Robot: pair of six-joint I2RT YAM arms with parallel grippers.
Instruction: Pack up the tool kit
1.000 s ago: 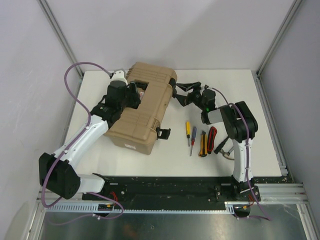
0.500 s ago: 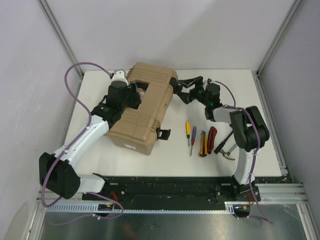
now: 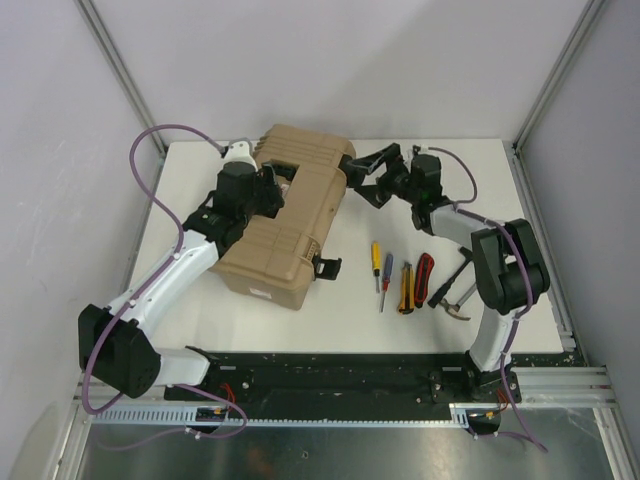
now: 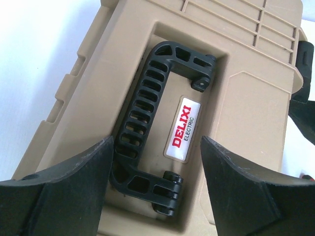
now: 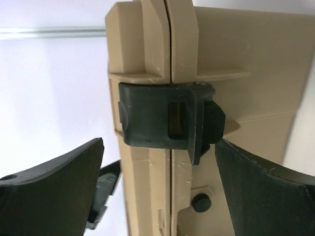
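The tan tool case [image 3: 290, 225] lies closed on the white table. My left gripper [image 3: 278, 190] is open just above the lid. In the left wrist view its fingers [image 4: 64, 191] straddle the near end of the folded black handle [image 4: 147, 113], beside the DELIXI label [image 4: 184, 127]. My right gripper [image 3: 360, 178] is open at the case's far right side. In the right wrist view its fingers [image 5: 54, 187] flank the case seam [image 5: 170, 191] just below a black latch [image 5: 162, 120] that sits across the seam. Both grippers hold nothing.
To the right of the case lie a yellow-handled screwdriver [image 3: 376, 260], a blue screwdriver [image 3: 386, 275], a yellow utility knife [image 3: 406, 288], red-handled pliers [image 3: 424, 272] and a hammer [image 3: 455, 290]. The near black latch [image 3: 326, 267] sticks out from the case's side.
The right arm has swung its elbow out to the right and its wrist farther back, while its gripper stays at the case's far latch. The left arm has not moved.
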